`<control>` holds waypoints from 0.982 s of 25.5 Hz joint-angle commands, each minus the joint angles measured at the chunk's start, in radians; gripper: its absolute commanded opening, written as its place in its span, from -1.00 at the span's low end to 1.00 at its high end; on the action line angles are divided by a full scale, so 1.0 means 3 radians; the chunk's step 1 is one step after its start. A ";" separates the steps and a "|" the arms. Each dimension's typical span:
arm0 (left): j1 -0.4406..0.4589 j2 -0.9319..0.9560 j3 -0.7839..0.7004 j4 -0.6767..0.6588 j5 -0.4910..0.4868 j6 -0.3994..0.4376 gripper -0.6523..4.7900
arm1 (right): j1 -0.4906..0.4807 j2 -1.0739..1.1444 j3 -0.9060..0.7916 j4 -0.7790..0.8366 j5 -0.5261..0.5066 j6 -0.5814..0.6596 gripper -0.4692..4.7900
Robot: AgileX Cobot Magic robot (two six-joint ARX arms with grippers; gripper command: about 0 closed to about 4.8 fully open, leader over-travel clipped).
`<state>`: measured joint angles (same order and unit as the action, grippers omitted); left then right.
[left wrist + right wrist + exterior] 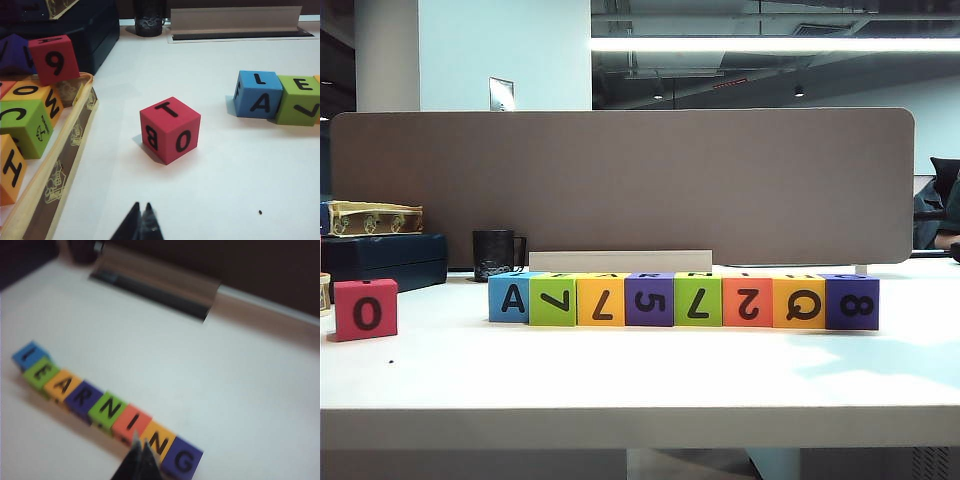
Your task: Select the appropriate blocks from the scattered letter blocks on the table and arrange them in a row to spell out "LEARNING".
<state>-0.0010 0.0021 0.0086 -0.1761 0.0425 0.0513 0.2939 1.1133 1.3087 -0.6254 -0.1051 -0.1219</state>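
In the exterior view, eight letter blocks stood touching in one row on the white tabletop, blue at the left end and purple at the right. A red cube marked "O" sat well apart to the left. Neither arm showed.

In the left wrist view, the left gripper hung low over the tabletop with its jaws closed on nothing, near the red cube.

In the right wrist view, the right gripper hovered above the row, which read LEARNING, its jaws closed and empty.

The cubes looked matte, light and slightly soft; opposite flat sides would grip best.
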 commanded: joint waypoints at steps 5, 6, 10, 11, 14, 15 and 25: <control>0.0001 0.0001 0.0004 -0.0018 0.0011 -0.0011 -0.78 | -0.0450 -0.0615 -0.1034 0.0987 -0.0005 -0.0005 -0.82; 0.0001 0.0001 0.0004 -0.0018 0.0011 -0.0011 -0.78 | -0.0515 -0.0713 -0.1195 0.1055 -0.0005 -0.0005 -0.83; 0.0001 0.0001 0.0004 -0.0018 0.0013 -0.0010 -0.78 | -0.0684 -0.1044 -0.1781 0.1319 -0.0005 0.0006 -0.82; 0.0001 0.0001 0.0004 -0.0018 0.0013 -0.0011 -0.78 | -0.0716 -0.1198 -0.2059 0.1480 -0.0006 0.0009 -0.83; 0.0001 0.0001 0.0004 -0.0018 0.0011 -0.0011 -0.78 | -0.0715 -0.1456 -0.2497 0.1742 -0.0005 0.0075 -0.83; 0.0001 0.0001 0.0004 -0.0018 0.0013 -0.0011 -0.78 | -0.0715 -0.1526 -0.2603 0.1802 -0.0005 0.0104 -0.83; 0.0001 0.0001 0.0004 -0.0018 0.0013 -0.0010 -0.78 | -0.0715 -0.2272 -0.3524 0.2238 0.0005 0.0463 -0.83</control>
<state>-0.0010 0.0021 0.0086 -0.1761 0.0422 0.0513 0.0799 0.4519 0.2687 0.0185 -0.1055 -0.0071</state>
